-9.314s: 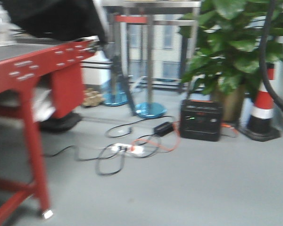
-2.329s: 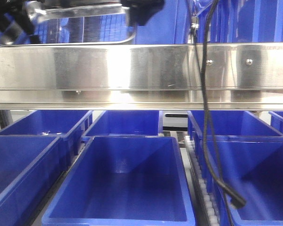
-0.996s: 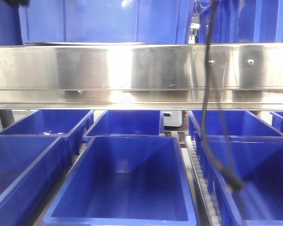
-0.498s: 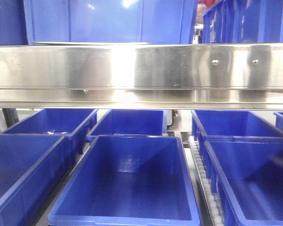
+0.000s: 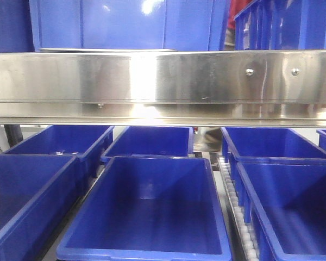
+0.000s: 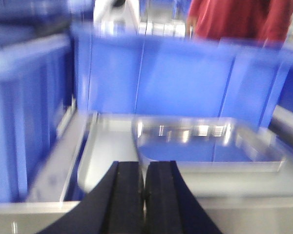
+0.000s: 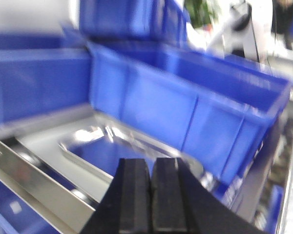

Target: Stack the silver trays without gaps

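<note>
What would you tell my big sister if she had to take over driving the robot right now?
Left pincer: shut, holding nothing, hanging back from the shiny silver metal tray.
Right pincer: shut, empty too, above the tray's near edge.
The tray sits on the steel shelf in front of a big blue plastic bin. The wrist views are blurry, so I cannot tell whether it is one tray or a finished stack.
Still to do: look closely at the tray edges for gaps before grabbing anything.
</note>
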`<state>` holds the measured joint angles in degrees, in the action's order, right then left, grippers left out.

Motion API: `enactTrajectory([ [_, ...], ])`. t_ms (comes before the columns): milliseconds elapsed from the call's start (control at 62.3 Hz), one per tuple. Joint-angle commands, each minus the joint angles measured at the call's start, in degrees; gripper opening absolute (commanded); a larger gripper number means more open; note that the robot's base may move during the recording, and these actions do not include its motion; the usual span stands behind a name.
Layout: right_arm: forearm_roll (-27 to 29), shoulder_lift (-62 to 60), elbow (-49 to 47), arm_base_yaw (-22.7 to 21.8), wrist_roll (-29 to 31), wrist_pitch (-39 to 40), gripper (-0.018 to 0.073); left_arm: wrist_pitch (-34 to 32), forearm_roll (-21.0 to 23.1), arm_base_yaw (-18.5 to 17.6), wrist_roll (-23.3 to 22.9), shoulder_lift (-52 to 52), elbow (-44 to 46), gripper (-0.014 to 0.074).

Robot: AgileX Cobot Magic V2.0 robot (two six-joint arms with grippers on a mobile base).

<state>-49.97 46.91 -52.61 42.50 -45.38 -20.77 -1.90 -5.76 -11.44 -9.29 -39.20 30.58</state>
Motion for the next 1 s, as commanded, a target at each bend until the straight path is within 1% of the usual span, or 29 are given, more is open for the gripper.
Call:
enactTrajectory([
  [0, -1.1, -6.5, 2.9, 0.0, 0.5, 1.3, -0.0079, -1.5, 0.0, -0.2, 0.1, 4.3, -0.4, 0.0004],
  [96, -1.1, -12.7, 6.2, 0.0, 0.5, 1.3, -0.0079, 0.5, 0.0, -0.2, 0.1, 9.4, -3.4, 0.0004],
  [305, -1.1, -22.3, 13.0, 0.0, 0.5, 1.6, -0.0079, -1.0, 0.0, -0.2, 0.1, 22.8, -14.1, 0.0004],
  [418, -0.6, -26.3, 15.5, 0.0, 0.5, 1.9, -0.0079, -1.1, -0.8, -0.2, 0.1, 30.1, -18.1, 0.0004],
  [514, -0.4, -29.3, 17.4, 0.0, 0.5, 1.9, -0.0079, -0.1, -0.9, -0.2, 0.1, 34.0, -20.6, 0.0004],
  [610, 0.9, -32.1, 19.1, 0.0, 0.5, 1.9, -0.0079, 0.6, -0.9, -0.2, 0.1, 36.0, -21.2, 0.0004],
  [755, 5.4, -36.4, 23.9, 0.0, 0.5, 1.2, -0.0079, 1.0, -0.6, -0.2, 0.1, 36.2, -21.2, 0.0004],
  [867, 5.7, -39.9, 27.5, 0.0, 0.5, 2.2, -0.0079, 1.9, 0.8, -0.2, 0.1, 36.2, -21.2, 0.0004],
  [980, 5.7, -41.9, 28.7, 0.0, 0.5, 2.6, -0.0079, 2.2, 0.8, -0.2, 0.1, 36.2, -21.2, 0.0004],
])
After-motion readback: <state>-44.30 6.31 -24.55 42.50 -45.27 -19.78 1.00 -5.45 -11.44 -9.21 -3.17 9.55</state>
